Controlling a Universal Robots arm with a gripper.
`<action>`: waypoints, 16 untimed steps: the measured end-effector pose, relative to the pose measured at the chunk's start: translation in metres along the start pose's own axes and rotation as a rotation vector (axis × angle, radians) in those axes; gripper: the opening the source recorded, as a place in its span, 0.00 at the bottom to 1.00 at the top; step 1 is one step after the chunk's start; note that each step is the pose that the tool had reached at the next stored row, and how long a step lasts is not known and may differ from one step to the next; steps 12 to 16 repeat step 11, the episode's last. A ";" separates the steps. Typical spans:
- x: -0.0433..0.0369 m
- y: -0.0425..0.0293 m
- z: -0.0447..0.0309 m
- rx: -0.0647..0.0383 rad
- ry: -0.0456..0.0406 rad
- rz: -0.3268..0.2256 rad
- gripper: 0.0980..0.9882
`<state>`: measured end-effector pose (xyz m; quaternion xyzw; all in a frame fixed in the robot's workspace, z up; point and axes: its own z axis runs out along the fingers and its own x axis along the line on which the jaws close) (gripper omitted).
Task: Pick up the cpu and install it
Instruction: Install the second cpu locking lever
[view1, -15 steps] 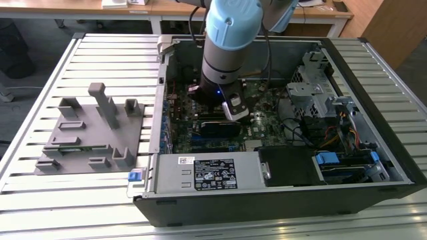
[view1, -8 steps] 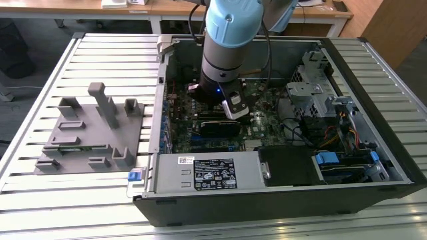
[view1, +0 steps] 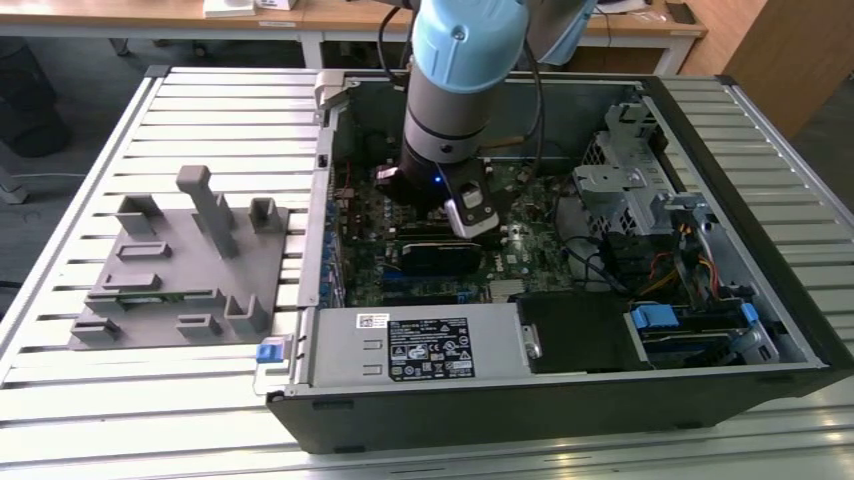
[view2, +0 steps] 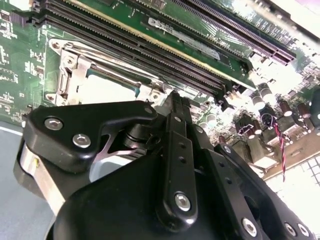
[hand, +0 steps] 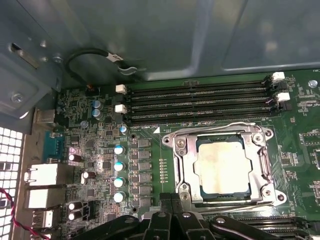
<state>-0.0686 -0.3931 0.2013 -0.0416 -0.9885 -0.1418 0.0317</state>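
So the cpu (hand: 222, 167) is already sitting flat in the socket (hand: 223, 165) on the motherboard (hand: 150, 165), seen lower right of centre in the first wrist view, with its pale metal top facing up and the steel socket frame open around it. In the second wrist view the same chip (view2: 107, 90) is seen at upper left, partly hidden behind the black linkage of the hand (view2: 175, 95). The hand (hand: 171, 196) is parked just beside the socket's edge, so the chip lies a little ahead of the fingertips and off to one side, not between them. The fingers (view2: 176, 107) look pressed together with nothing gripped, so it's closed and empty as far as can be told. The chip is basically square, so no real long axis is there to speak of; its edges are lined up with the socket frame and run parallel to the memory slots (hand: 200, 102) above it. In the exterior view the arm (view1: 454, 90) is reaching down into the open computer case (view1: 747, 150), which sits on the slatted counter (view1: 214, 110).
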 end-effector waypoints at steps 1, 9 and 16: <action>0.0001 0.0003 -0.0012 0.000 0.0000 0.000 0.01; 0.0009 0.0035 -0.0120 0.000 0.0000 0.000 0.01; 0.0011 0.0042 -0.0144 0.000 0.0001 0.000 0.01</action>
